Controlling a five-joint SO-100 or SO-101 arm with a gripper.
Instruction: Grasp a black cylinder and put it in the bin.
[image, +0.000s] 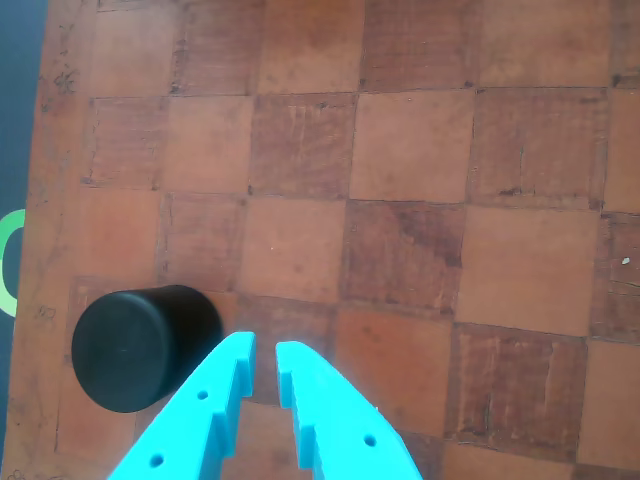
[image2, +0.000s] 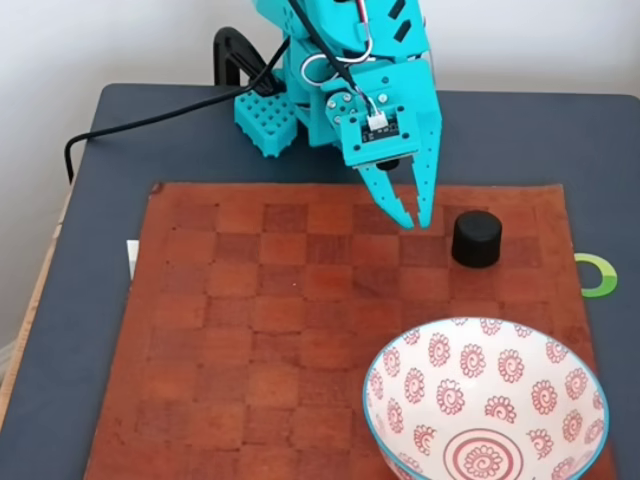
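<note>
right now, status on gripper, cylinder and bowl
Gripper nearly shut, empty, above the checkerboard. Black cylinder upright beside it, untouched. Patterned bowl empty, nothing between.

Black cylinder upright on the board, bowl empty at the near edge.

You see the black cylinder (image2: 476, 239) standing upright on the checkerboard, short and matte with a flat round top, near the right side of the board in the fixed view; in the other view (image: 140, 345) it sits low at the left, close to the board's edge. Your bin (image2: 400, 352), a wide white bowl with red swirl flowers, red centre rings and a thin blue rim, rests well apart from the cylinder at the fixed view's lower right, holding nothing.
</note>
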